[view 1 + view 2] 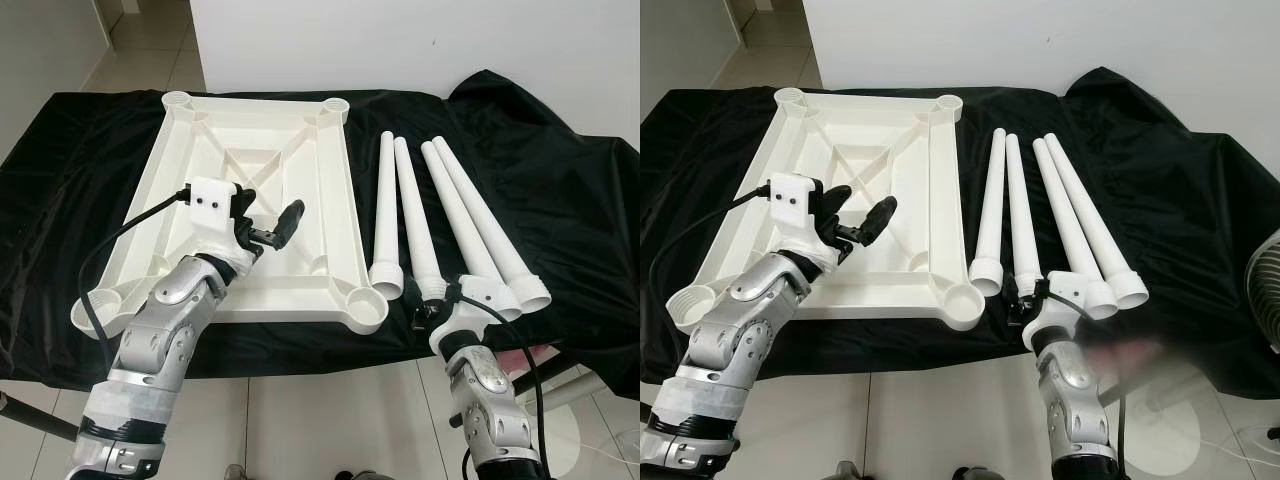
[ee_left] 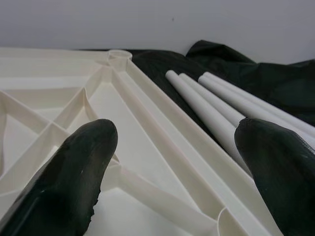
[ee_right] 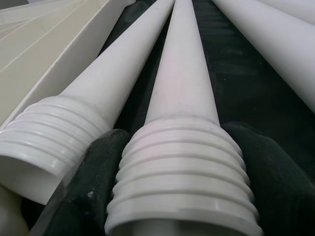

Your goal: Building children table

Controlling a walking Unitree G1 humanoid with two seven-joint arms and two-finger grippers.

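Where the black cloth [image 1: 560,190] covers the bench, the upturned tabletop [image 1: 250,150] lies beside four legs [image 1: 388,200]. The left gripper [image 1: 265,225] hovers over the tabletop. In the left wrist view its fingers [image 2: 74,182] stand apart. In the right wrist view the right gripper [image 3: 179,172] is clamped on the second leg [image 3: 182,98] at its threaded end.

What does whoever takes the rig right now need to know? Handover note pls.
Left tool: open, empty, hovering over the tabletop.
Right tool: fingers on both sides of the threaded end of the second leg; whether it grips yet, I can't tell.
Tabletop lies underside up on the black cloth, corner sockets showing. Four legs lie side by side on its right, threaded ends toward the robot.
Done: no leg is screwed in.
Left: lift this leg, screw it into a socket, then the other three.
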